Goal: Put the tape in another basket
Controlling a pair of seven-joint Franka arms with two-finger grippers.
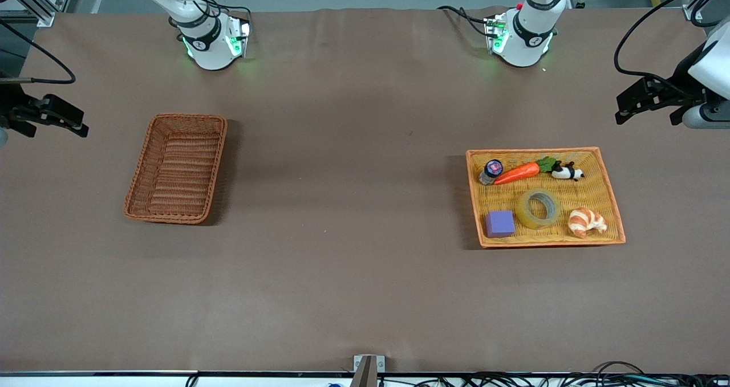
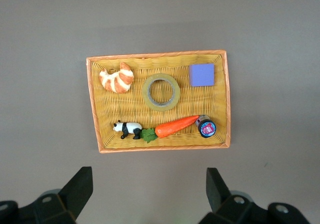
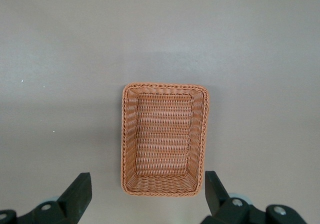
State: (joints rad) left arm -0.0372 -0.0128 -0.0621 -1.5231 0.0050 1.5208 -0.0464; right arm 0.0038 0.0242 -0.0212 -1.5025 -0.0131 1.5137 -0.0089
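Note:
The tape (image 1: 539, 223) lies flat in the bright orange-yellow tray (image 1: 593, 188) toward the left arm's end of the table; the left wrist view shows the tape (image 2: 146, 92) too. The dark reddish-brown basket (image 1: 217, 165) stands toward the right arm's end and holds nothing, as the right wrist view (image 3: 162, 134) shows. My left gripper (image 1: 627, 105) hangs open and empty high in the air near the tray (image 2: 107, 115), well apart from it. My right gripper (image 1: 77, 122) hangs open and empty high in the air near the basket.
In the tray with the tape lie a croissant (image 1: 586, 221), a purple block (image 1: 499, 223), a carrot (image 1: 519, 172), a panda figure (image 1: 567, 172) and a small jar (image 1: 491, 171). The brown table (image 1: 353, 204) lies bare between basket and tray.

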